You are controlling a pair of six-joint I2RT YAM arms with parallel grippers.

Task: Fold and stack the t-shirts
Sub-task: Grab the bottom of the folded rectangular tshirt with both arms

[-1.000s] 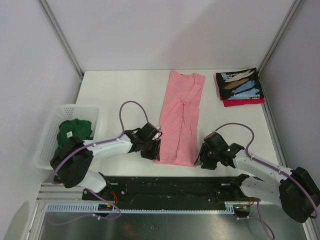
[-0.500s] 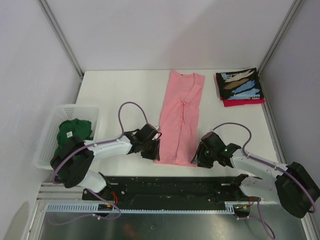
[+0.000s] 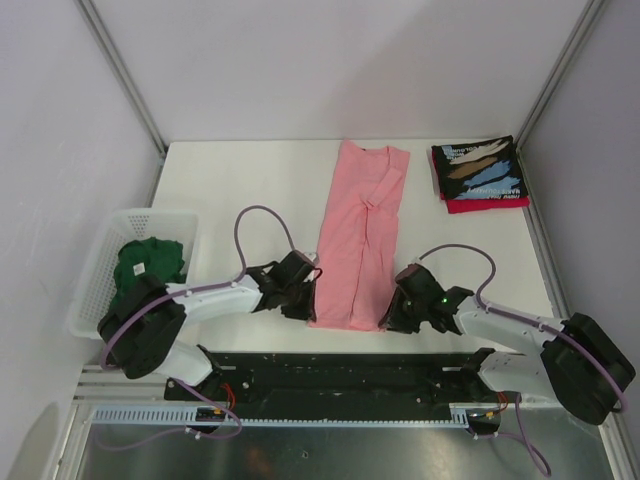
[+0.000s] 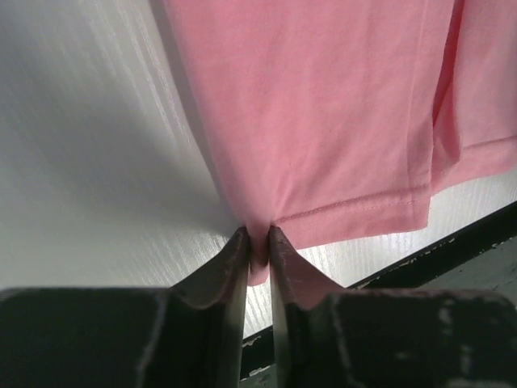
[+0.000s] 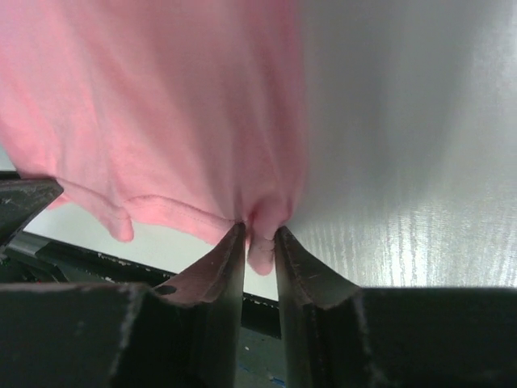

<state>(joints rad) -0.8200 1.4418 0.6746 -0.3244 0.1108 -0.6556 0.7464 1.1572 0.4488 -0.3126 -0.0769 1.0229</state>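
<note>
The long light pink cotton t-shirt (image 3: 358, 235), folded lengthwise into a narrow strip, lies flat down the middle of the white table (image 3: 230, 190), collar at the far end and hem at the near edge. Both grippers are on that hem. The left gripper (image 3: 308, 308) has its fingers pressed together on a little tuck of cloth at the near-left corner; in the left wrist view the left gripper (image 4: 257, 238) has pink fabric squeezed right between the tips, and the rest of the shirt (image 4: 323, 105) spreads out beyond them. Same on the other side: the right gripper (image 3: 386, 318) is pinched on the near-right corner, a nub of hem poking through between its tips (image 5: 260, 234).

Both arms sit low, forearms nearly flat on the table and reaching inward toward each other.

Far off to the right of the right fingers, a folded black streak-print t-shirt (image 3: 478, 168) sits on a red t-shirt (image 3: 487, 204). Left of the left fingers, a dark green t-shirt (image 3: 148, 262) is bunched in a white slatted plastic basket (image 3: 95, 270).
</note>
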